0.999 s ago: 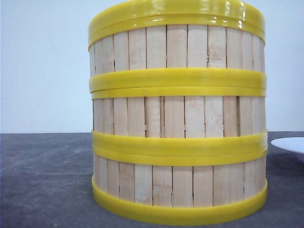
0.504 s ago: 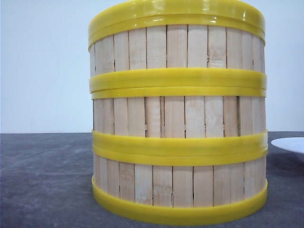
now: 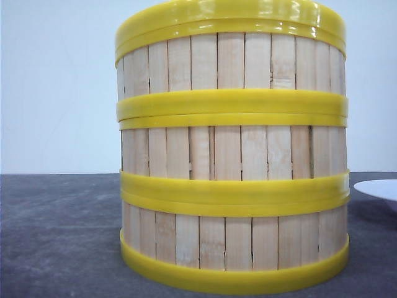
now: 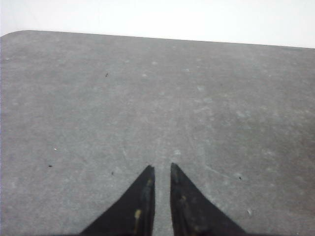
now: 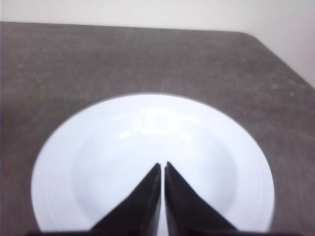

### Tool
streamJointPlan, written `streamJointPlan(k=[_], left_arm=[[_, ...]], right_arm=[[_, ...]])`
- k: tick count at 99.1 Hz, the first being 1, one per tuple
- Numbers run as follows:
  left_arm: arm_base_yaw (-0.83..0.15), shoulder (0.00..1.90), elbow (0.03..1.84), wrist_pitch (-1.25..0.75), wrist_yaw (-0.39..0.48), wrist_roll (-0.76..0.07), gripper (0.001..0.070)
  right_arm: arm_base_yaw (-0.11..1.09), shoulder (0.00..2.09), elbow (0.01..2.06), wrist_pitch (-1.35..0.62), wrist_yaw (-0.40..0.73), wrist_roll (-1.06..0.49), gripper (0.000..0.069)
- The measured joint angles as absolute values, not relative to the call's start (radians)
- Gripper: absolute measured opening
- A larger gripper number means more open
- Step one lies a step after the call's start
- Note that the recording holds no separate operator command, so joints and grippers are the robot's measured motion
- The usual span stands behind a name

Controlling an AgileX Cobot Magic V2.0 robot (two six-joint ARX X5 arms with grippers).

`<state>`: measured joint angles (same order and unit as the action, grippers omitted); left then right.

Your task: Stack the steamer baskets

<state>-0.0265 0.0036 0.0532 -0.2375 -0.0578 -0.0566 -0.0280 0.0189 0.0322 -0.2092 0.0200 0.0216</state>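
Three steamer baskets stand stacked in one column close to the front camera: a top basket, a middle basket and a bottom basket, each with pale wooden slats and yellow rings. Neither gripper shows in the front view. My left gripper hovers over bare grey table, its black fingers almost together with nothing between them. My right gripper is shut and empty above the white plate. No basket shows in either wrist view.
The white plate's rim peeks in at the right edge of the front view, to the right of the stack. The grey table ends in a rounded far corner, with a white wall behind.
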Motion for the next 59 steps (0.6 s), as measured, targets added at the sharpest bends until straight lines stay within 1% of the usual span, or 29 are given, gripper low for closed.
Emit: streamJointPlan(k=[59], left_arm=[[-0.027,0.004,0.053,-0.237,-0.058,-0.057,0.0030]], right_arm=[[-0.028,0.004,0.023,-0.169,0.023,0.027,0.0007]])
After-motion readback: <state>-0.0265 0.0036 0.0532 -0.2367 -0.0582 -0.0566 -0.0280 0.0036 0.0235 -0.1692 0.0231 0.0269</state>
